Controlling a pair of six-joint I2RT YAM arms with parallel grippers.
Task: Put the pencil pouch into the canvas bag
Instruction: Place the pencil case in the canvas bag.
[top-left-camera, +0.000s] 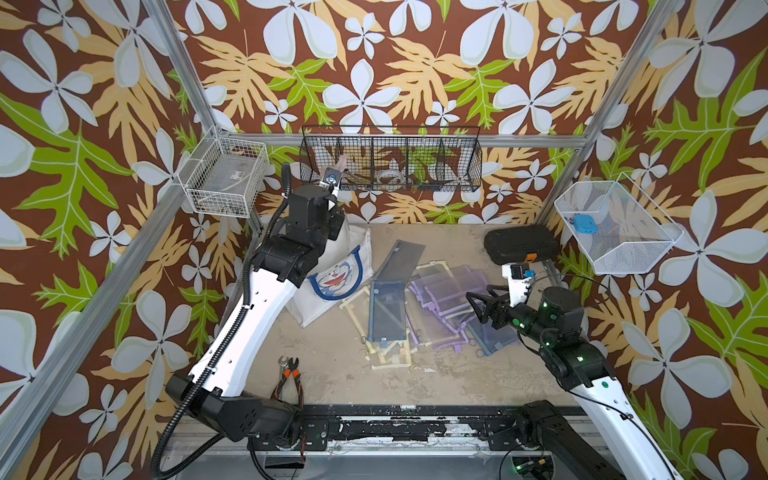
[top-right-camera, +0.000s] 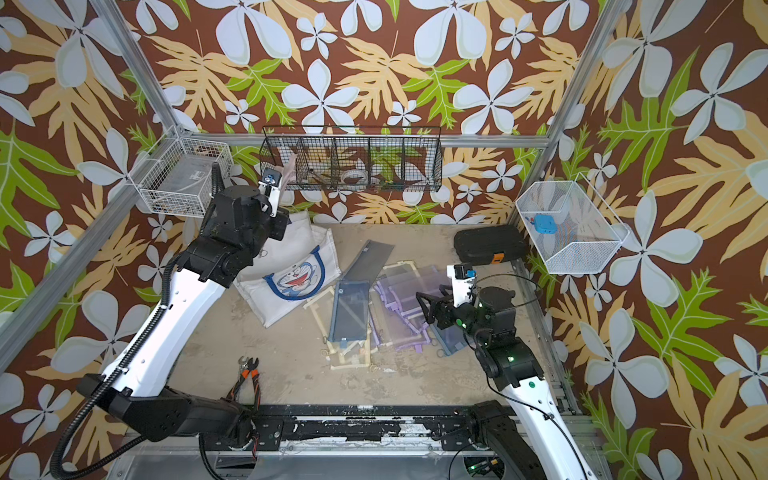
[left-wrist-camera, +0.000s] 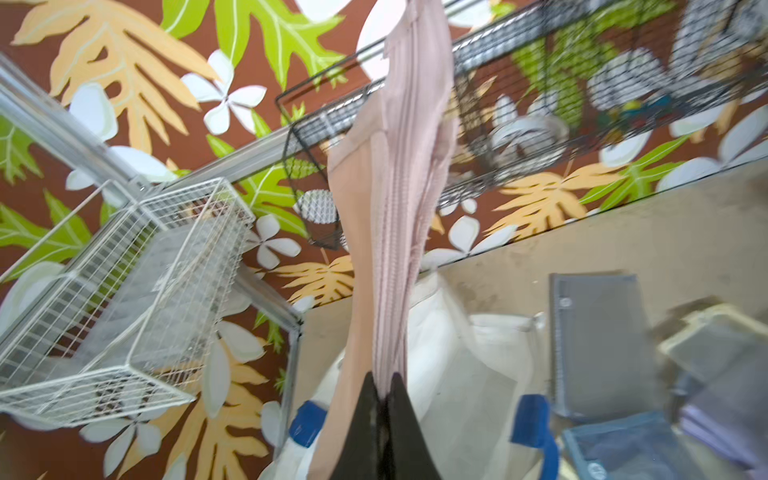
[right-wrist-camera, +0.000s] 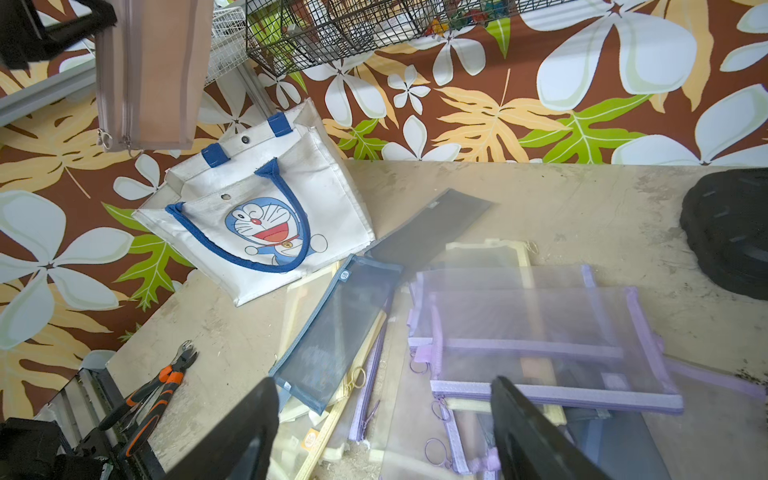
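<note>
Dangling from the left gripper (left-wrist-camera: 384, 390), pinched tight above the canvas bag (right-wrist-camera: 332, 187), the limp pencil pouch (right-wrist-camera: 153, 75) could miss its sagging mouth, while the right gripper (right-wrist-camera: 382, 386) gapes wide, empty.

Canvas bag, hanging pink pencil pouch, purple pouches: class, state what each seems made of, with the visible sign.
The canvas bag: likely woven cotton canvas, matt white; soft creases, stitched blue handles. The pink pencil pouch: probably smooth matt fabric or synthetic; hangs limp, zip along it. The purple pouches: sheer synthetic mesh; things beneath show through, opaque tape edging.
</note>
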